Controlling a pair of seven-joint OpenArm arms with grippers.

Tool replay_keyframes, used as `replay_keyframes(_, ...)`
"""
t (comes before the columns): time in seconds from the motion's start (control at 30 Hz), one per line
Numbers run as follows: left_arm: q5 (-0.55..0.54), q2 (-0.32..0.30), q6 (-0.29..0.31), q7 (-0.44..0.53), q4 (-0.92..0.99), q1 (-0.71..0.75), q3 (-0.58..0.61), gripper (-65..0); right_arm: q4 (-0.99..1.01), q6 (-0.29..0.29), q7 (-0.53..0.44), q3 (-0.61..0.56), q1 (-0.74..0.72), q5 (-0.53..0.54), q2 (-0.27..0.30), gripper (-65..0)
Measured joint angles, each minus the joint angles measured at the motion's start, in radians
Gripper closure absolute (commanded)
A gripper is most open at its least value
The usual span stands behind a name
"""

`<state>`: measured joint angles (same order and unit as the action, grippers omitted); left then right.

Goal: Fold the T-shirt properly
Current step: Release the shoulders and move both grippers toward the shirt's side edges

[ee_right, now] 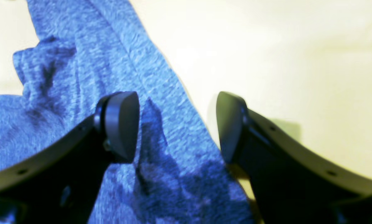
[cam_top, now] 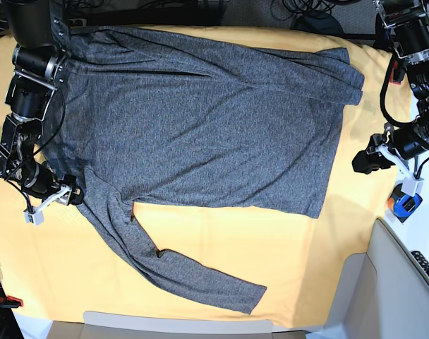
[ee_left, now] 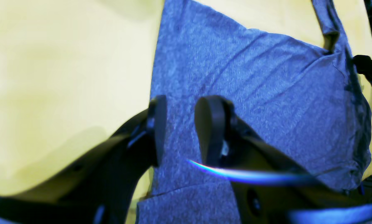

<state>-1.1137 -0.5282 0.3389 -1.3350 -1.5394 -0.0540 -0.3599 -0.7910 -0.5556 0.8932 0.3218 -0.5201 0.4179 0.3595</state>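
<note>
- A yellow cloth point(cam_top: 292, 247) covers the table.
- The T-shirt point(cam_top: 200, 120) lies spread flat on it, one sleeve point(cam_top: 172, 272) pointing down.
- The left gripper point(ee_left: 179, 127) is apart over the shirt.
- The right gripper point(ee_right: 176, 124) is apart too, at the shirt's edge.

- The T-shirt point(cam_top: 200, 127) lies spread flat on the cloth sheet point(cam_top: 299, 247), filling the middle and far part of the base view.
- One sleeve point(cam_top: 179, 272) trails from the shirt's near left corner toward the near edge of the sheet; the other sleeve point(cam_top: 228, 56) lies folded across the shirt's far edge.
- The right gripper point(cam_top: 72, 196) sits at the left of the base view, at the shirt's edge where the near sleeve begins.
- The left gripper point(cam_top: 360, 161) sits at the right of the base view, beside the shirt's hem, apart from it.
- In the right wrist view, one finger point(ee_right: 120, 124) is over the shirt, the other over bare sheet.
</note>
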Motion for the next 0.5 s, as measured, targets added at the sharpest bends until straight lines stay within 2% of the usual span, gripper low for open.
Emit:
replay_keyframes(0.23, 0.001, 0.021, -0.003, 0.000, 0.000, 0.001, -0.002, -19.2, -0.072, -0.015, -0.016, -0.002, 0.063, 0.009, -0.023, -38.5)
replay_keyframes(0.33, 0.001, 0.018, -0.003, 0.000, 0.000, 0.001, -0.002, -19.2, -0.129, -0.008, -0.018, -0.067, 0.090, -0.003, -0.028, -37.4)
replay_keyframes(0.4, 0.003, 0.019, -0.006, -0.001, 0.000, 0.001, -0.002, -19.2, -0.144, -0.005, -0.014, -0.102, 0.093, -0.004, -0.030, -31.6)
replay_keyframes(0.5, 0.000, 0.018, -0.006, -0.001, 0.006, -0.005, -0.003, -19.2, -0.146, -0.002, -0.031, -0.116, 0.103, 0.000, -0.039, -14.8)
